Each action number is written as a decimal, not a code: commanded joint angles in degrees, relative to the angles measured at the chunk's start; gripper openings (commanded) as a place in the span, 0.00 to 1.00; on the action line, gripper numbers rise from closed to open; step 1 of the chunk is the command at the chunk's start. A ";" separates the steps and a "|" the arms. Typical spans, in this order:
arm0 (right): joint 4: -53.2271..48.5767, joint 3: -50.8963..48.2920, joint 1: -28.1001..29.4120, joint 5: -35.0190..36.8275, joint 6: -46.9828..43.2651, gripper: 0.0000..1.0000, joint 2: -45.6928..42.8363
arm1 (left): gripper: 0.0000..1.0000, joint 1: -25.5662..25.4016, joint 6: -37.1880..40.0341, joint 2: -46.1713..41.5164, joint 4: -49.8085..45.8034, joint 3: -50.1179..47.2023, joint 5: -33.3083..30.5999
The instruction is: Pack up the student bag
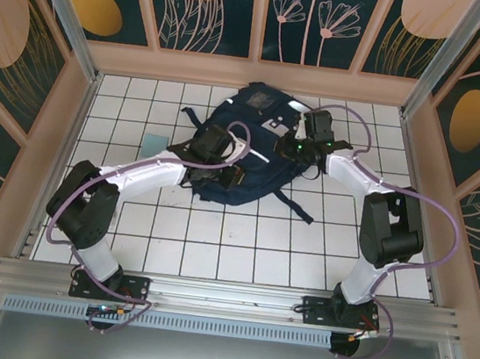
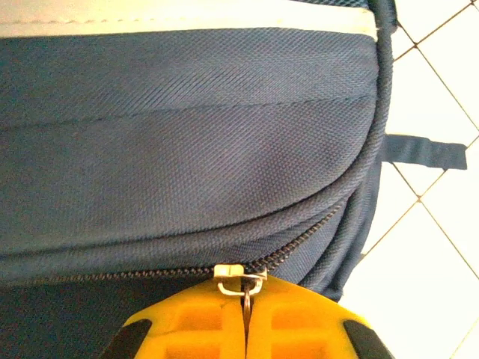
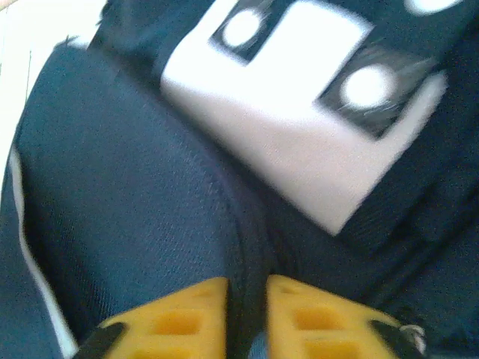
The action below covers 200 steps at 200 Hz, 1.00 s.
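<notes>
Top external: where lies the student bag (image 1: 248, 150)?
— On the far middle of the table (image 1: 213, 247), long axis pointing away from the bases; both arms are upon it
Left wrist?
— Left gripper (image 2: 245, 295) closed together on the zip pull (image 2: 242, 275); the zip (image 2: 314, 235) runs from it rightwards, then curves up
Right wrist?
— Blurred. Right gripper (image 3: 247, 299) stands a little apart, a ridge of bag fabric between; clamped or loose, I cannot tell

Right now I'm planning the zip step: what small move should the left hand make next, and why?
Probably drag the zip pull along the teeth of the bag: the left hand is shut on the pull, and the teeth ahead look closed.
</notes>
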 commanded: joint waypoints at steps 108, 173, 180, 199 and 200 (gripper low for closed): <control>12.54 -28.69 2.10 1.68 28.68 0.45 -26.00 | 0.00 -7.81 -14.83 10.93 1.78 10.36 5.16; 23.05 -30.51 5.44 -0.39 33.47 0.38 -17.07 | 0.00 -8.34 -15.45 9.80 2.13 9.48 5.57; 23.25 -30.20 5.46 0.34 33.53 0.28 -16.53 | 0.00 -8.35 -15.50 9.49 2.20 9.16 5.77; 21.26 -29.60 5.20 3.42 31.19 0.00 -17.00 | 0.00 -8.19 -14.92 8.43 1.67 7.67 5.41; 21.03 -29.48 5.14 3.61 30.95 0.00 -17.01 | 0.00 -8.18 -14.88 8.36 1.55 7.60 5.25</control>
